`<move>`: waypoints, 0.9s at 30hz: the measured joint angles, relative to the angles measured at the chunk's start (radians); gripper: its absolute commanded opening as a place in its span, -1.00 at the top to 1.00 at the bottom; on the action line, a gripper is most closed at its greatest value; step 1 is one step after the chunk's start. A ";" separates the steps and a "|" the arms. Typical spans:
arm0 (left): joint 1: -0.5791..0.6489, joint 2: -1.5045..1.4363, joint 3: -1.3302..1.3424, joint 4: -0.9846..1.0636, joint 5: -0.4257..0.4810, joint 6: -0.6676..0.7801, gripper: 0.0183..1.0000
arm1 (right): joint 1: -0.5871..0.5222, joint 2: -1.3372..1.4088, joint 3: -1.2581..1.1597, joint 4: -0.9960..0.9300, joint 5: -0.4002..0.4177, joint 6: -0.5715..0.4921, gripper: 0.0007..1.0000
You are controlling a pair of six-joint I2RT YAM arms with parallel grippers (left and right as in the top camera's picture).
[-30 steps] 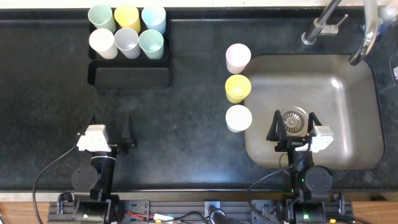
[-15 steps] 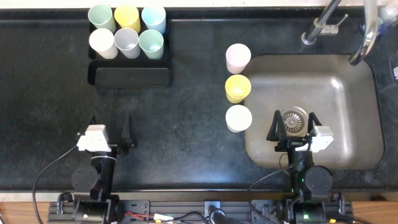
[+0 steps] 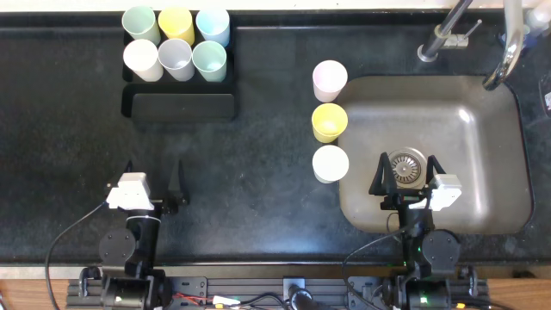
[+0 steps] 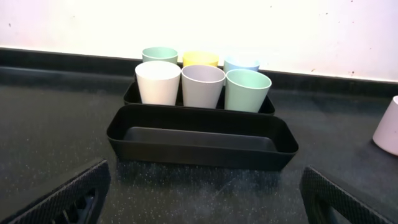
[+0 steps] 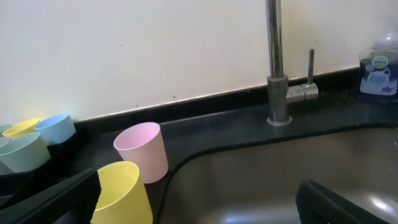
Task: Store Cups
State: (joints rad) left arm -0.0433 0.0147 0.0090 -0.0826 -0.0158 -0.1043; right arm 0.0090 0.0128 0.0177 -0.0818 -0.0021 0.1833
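Loose cups (image 3: 329, 121) line the sink (image 3: 482, 129) rim, seemingly awaiting the empty tray (image 3: 179, 106) — the rear tray (image 4: 132, 94) is full; left tool (image 3: 153, 172) and right tool (image 3: 406, 168) hover spread apart.

A kitchen is indicated: a steel sink (image 3: 482, 120) is set into a dark worktop (image 3: 258, 172) below the right gripper (image 3: 407, 164), with a tap (image 5: 277, 68) and soap bottle (image 5: 378, 71) seen beyond it.

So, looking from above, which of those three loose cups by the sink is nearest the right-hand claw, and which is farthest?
1. The white cup, left of the sink, about level with the right gripper.
2. The yellow cup, next along the row.
3. The pink cup, by the sink's far corner.
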 measured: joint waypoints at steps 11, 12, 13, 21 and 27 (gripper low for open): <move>0.000 0.525 0.429 -0.072 0.203 0.000 -1.00 | 0.000 0.000 0.000 0.000 0.000 0.000 -1.00; 0.000 0.627 0.535 -0.093 0.230 0.000 -1.00 | 0.000 0.000 0.000 0.000 0.000 0.000 -0.99; 0.000 0.720 0.640 -0.135 0.256 -0.001 -1.00 | 0.000 0.000 0.000 -0.001 0.000 0.000 -1.00; -0.102 1.585 1.735 -0.718 0.295 -0.088 -1.00 | 0.000 -0.001 0.000 -0.002 0.000 0.000 -1.00; -0.327 2.089 2.402 -1.035 0.202 -0.198 -1.00 | 0.000 -0.001 0.000 -0.001 0.000 0.000 -0.99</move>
State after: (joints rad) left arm -0.3698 2.1036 2.4107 -1.1179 0.1864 -0.3027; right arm 0.0090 0.0120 0.0177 -0.0826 -0.0021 0.1837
